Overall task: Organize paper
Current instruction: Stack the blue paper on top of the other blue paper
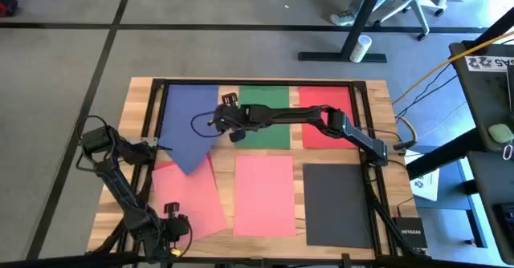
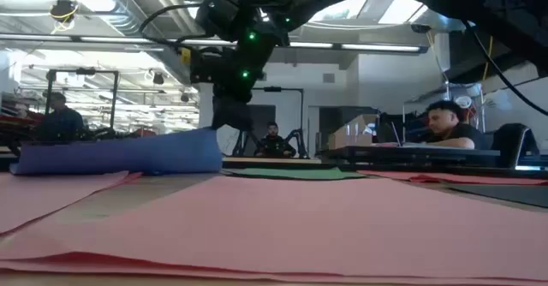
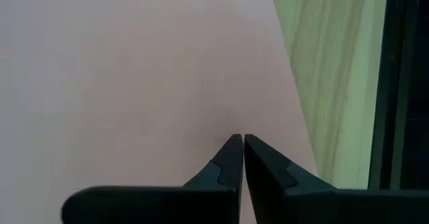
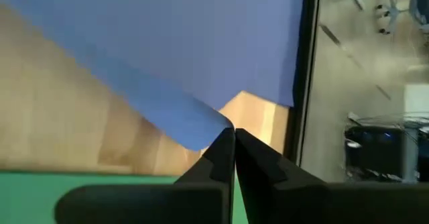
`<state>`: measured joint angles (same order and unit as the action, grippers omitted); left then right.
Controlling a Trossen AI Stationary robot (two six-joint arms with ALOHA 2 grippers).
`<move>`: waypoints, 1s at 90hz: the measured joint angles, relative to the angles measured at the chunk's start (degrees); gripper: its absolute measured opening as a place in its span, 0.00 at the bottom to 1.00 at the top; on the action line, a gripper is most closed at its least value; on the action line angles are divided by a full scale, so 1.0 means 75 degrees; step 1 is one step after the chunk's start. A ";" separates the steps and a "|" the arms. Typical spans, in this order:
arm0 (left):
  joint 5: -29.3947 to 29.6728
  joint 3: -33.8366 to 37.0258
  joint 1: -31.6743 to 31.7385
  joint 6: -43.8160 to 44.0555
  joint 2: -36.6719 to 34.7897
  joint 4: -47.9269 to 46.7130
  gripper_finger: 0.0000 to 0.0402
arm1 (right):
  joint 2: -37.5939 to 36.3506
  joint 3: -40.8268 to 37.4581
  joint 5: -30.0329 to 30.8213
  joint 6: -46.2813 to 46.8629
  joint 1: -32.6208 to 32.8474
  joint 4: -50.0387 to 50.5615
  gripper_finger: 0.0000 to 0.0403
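The right gripper (image 1: 229, 117) is extended across the far half of the table and is clamped on one corner of the blue sheet (image 1: 189, 127). In the right wrist view the two fingers (image 4: 221, 158) are pressed together with the blue sheet's (image 4: 181, 49) curled edge pinched at their tips. The pinched part is lifted off the surface, and in the low view the blue sheet (image 2: 120, 155) shows as a raised, bowed band. The sheet lies skewed, with its near corner overlapping the salmon pink sheet (image 1: 189, 197) at the near left.

The left gripper (image 1: 173, 224) waits at the near left of the table, over that salmon pink sheet. Its fingers (image 3: 231, 158) are closed against each other with nothing between them.

The remaining paper lies flat:
- Green sheet (image 1: 269, 131): far centre, under the right arm.
- Red sheet (image 1: 329, 136): far right, beside the green sheet.
- Second salmon pink sheet (image 1: 263, 194): near centre.
- Dark grey sheet (image 1: 337, 202): near right.

The table (image 1: 377, 99) has a light wooden top with a black frame along its edges. The floor around it is grey. An office chair (image 1: 409, 3) stands beyond the far right corner. The low view shows a workshop room with ceiling lights and seated people (image 2: 445, 123) behind the table.
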<state>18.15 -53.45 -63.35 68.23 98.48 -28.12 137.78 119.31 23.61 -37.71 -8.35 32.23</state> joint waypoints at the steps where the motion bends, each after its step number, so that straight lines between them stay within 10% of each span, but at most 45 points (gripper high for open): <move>1: 0.0000 0.0000 0.0002 -0.0007 0.0000 0.0000 0.00 | 0.0000 0.0000 -0.0031 -0.0003 -0.0009 -0.0025 0.00; 90: 0.0009 0.0009 0.0723 -0.0129 -0.0015 -0.1160 0.00 | -0.0001 0.0224 0.0111 0.0998 0.0811 0.2320 0.21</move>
<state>18.22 -53.39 -57.93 67.26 98.37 -36.82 137.77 120.99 24.45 -30.23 -2.26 49.63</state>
